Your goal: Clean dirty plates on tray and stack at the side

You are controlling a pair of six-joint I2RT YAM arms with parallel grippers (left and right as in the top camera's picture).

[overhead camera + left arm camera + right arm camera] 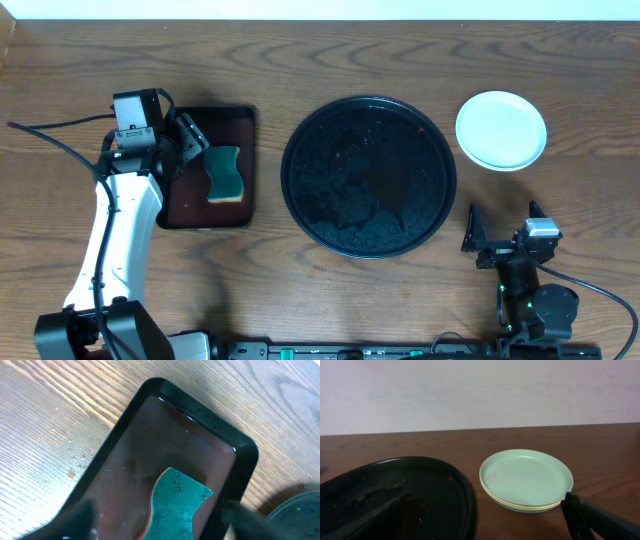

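Right end effector [484, 500], spread, faces stacked plates [526, 480] whose yellow edge overhead hides; left end effector [155, 516] spread above and left of sponge [177, 495].

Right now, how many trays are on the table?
2: the round black tray in the middle, and a small rectangular brown tray on its left, holding a green sponge. None seems hidden.

The setting looks like a robotics lab bench staged as a dishwashing corner. A bare wood-grain counter [330, 60] meets a plain pale wall [470, 390]. A left arm [115, 230] and a right arm [530, 295] stand at its near edge, trailing a loose cable [60, 120]. The only props are a sponge [224, 173], a small brown tray [180, 205], a round black tray [290, 170] and stacked plates [501, 130].
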